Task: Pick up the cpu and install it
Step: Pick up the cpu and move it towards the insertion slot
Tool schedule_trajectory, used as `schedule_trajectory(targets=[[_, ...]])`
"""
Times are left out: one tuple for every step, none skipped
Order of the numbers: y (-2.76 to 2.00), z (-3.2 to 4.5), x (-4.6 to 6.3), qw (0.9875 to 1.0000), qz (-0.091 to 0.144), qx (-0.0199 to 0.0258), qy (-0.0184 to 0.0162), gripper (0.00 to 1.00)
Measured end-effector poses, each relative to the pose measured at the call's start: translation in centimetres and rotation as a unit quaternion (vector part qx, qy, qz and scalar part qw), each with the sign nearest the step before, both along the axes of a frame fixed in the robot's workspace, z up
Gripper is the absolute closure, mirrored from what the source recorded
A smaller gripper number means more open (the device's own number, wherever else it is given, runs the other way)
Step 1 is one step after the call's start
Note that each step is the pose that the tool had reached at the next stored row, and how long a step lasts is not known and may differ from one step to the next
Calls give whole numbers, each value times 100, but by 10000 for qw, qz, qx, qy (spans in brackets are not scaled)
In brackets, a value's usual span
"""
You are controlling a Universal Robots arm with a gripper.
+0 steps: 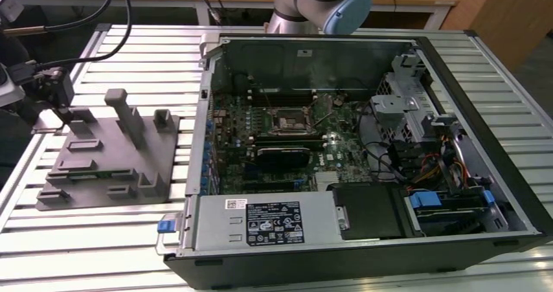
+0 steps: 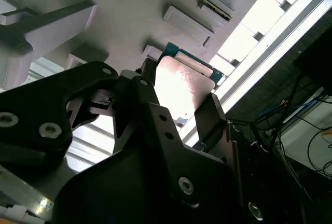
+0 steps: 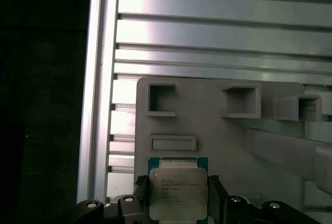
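Nearest me stood one open computer case (image 1: 346, 259) on the slatted desk (image 1: 129, 46); at the exterior view's left the tool (image 1: 62, 114) hung over one grey tray (image 1: 95, 169). In the second wrist view its two fingers (image 2: 148, 99) pinched the one cpu (image 2: 181, 84) by opposite edges. In the first wrist view the cpu (image 3: 178, 193), square, faced metal-side to the camera over the tray (image 3: 218, 146).

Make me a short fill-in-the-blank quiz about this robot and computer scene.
The gripper is shut on a flat square ___. Beneath it is a grey moulded ___. In the exterior view, the open computer case stands to the ___ of that grey part.
Missing words: cpu; tray; right.
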State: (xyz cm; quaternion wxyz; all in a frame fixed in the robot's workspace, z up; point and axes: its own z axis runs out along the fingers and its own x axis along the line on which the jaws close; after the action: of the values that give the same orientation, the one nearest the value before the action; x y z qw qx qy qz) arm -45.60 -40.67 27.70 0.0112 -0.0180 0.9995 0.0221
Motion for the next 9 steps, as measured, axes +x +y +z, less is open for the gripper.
schedule_trajectory(targets=[[0, 4, 0, 10000, 0, 0, 0, 46], [0, 9, 0, 10000, 0, 0, 1, 46], [0, 13, 0, 10000, 0, 0, 1, 46], [0, 17, 0, 10000, 0, 0, 0, 46], [0, 21, 0, 10000, 0, 0, 0, 46], [0, 25, 0, 10000, 0, 0, 0, 46], [0, 29, 0, 10000, 0, 0, 0, 46], [0, 33, 0, 10000, 0, 0, 0, 46], [0, 37, 0, 10000, 0, 0, 0, 46]])
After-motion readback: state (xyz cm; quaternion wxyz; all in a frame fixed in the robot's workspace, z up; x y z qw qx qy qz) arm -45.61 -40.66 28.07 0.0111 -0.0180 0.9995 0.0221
